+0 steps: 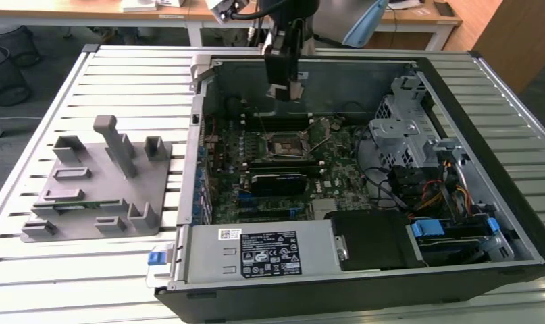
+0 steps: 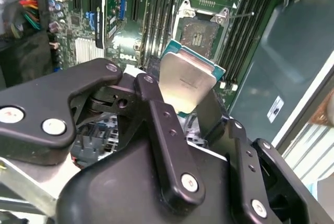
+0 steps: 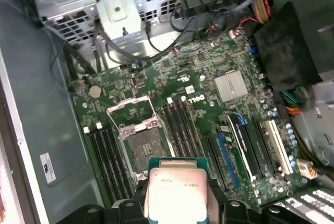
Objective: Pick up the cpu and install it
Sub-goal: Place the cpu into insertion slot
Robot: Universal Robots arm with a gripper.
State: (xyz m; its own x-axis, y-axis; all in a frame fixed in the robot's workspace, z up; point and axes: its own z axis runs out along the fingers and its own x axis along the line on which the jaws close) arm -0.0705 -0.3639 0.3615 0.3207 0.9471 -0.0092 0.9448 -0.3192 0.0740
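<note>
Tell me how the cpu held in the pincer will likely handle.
The cpu looks like a stiff flat plate, so it probably won't flex in the pincer. Its smooth metal top suggests it could slip under a light edge grip. Thin and small, it is likely light, though its green board edge may chip against the open socket.

Slatted metal worktop [image 1: 128, 81], ribs running across, seen in exterior view. Two things directly on it:
- Grey plastic fixture [image 1: 83, 202]: flat base with upright posts and blocks, toward worktop edge on exterior view's left, just beside case's side wall.
- Open computer case [image 1: 344, 300]: lying on its side, open face up, covering worktop's middle and stretching toward edge on exterior view's right.
</note>
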